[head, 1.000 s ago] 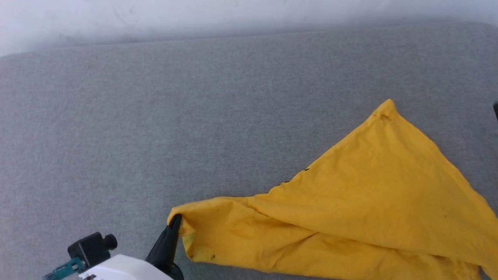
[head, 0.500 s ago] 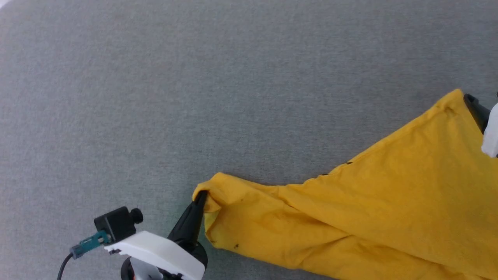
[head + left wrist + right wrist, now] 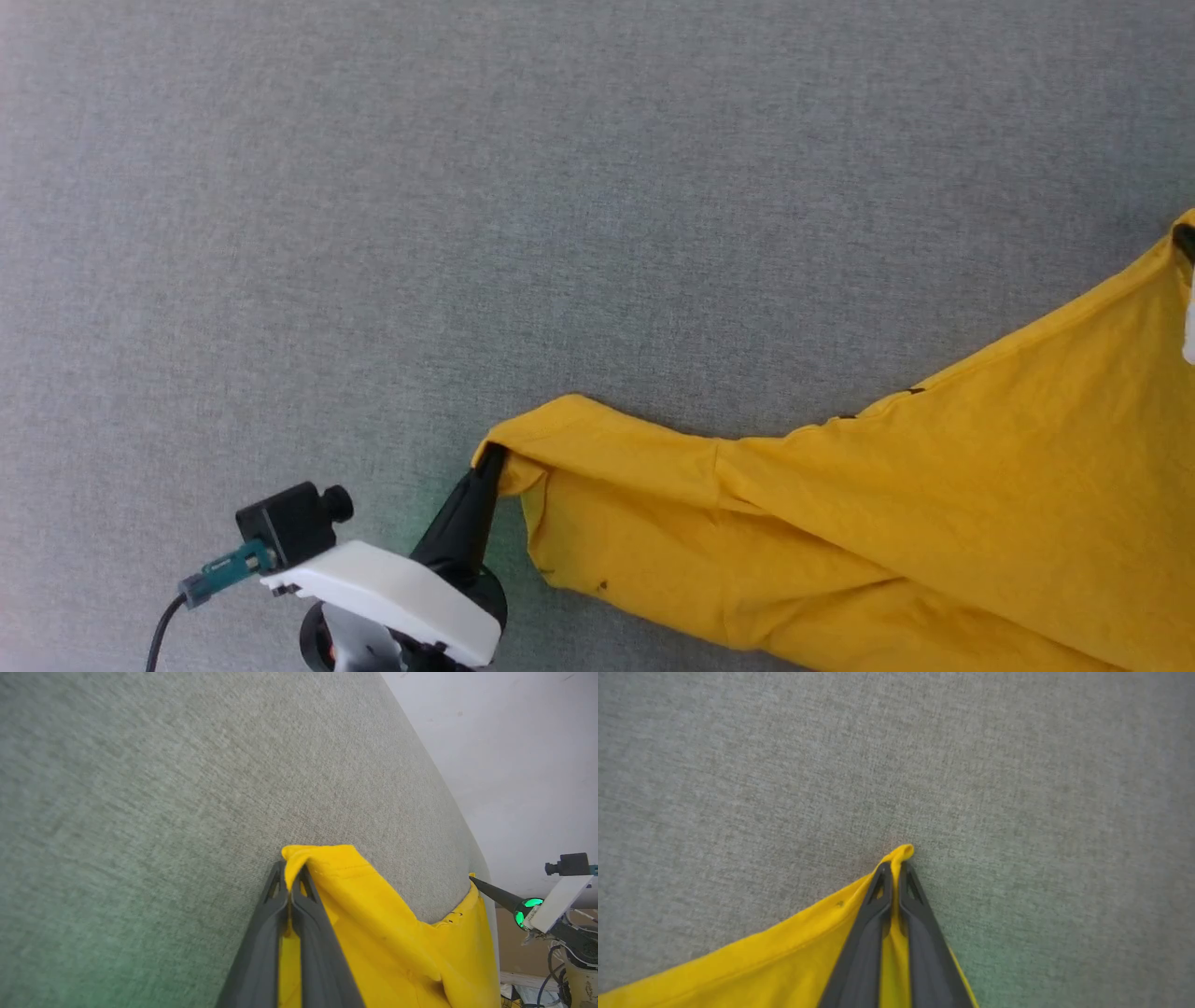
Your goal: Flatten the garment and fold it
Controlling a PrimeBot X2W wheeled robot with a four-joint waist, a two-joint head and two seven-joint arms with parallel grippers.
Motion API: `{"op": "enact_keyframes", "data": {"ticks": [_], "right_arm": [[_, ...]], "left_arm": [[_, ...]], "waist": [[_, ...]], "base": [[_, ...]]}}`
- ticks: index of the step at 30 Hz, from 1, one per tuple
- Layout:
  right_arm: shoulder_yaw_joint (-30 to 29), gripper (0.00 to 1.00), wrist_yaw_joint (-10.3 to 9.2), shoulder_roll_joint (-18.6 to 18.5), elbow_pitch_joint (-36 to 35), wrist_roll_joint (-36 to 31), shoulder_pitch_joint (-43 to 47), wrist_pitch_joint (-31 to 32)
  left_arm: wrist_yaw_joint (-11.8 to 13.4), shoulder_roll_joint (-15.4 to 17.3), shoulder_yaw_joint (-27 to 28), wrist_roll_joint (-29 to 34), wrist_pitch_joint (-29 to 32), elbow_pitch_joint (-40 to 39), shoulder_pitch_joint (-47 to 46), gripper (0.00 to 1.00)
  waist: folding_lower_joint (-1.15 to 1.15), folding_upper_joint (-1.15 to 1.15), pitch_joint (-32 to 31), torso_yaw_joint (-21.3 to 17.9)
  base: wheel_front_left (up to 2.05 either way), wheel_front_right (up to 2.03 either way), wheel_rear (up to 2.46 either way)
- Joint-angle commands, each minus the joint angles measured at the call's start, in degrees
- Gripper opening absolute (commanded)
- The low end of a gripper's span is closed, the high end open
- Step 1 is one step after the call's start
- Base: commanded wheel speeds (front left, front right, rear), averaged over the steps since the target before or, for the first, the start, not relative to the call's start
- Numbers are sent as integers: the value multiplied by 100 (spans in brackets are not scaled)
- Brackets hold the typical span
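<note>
slippage is the risk: left gripper (image 3: 492, 455), nearest, is pinched on a thin corner of the garment (image 3: 887, 504), and the right gripper (image 3: 895, 865), farther off, nips another tip. a hard pull apart could tug the soft cloth free. mustard jersey lies rumpled in a wedge on the coarse grey woven surface (image 3: 467, 187).

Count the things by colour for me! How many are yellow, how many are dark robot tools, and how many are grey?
Yellow: 1, the garment
Dark: 2, the left tool and the right tool, each pinching a corner of the garment
Grey: 1, the grey surface under it all
Total: 4
</note>
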Motion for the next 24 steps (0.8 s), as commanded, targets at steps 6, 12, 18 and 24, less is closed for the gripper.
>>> {"op": "enact_keyframes", "data": {"ticks": [6,12,18,24], "right_arm": [[-91,0,-5,337,186,-1,106,-232],[-406,0,-5,693,83,89,16,-850],[-983,0,-5,1139,-340,273,-7,-1662],[-1451,0,-5,1507,-1496,572,460,-1984]], "left_arm": [[38,48,160,99,-137,42,-150,0],[210,138,401,300,-292,130,-484,0],[439,417,697,847,-598,240,-1178,0],[488,613,901,1065,-787,-251,-1478,0]], "waist": [[0,0,-443,-292],[0,0,-977,-585],[0,0,-1568,-887],[0,0,-1867,-1181]], "base": [[0,0,0],[0,0,0],[0,0,0],[0,0,0]]}}
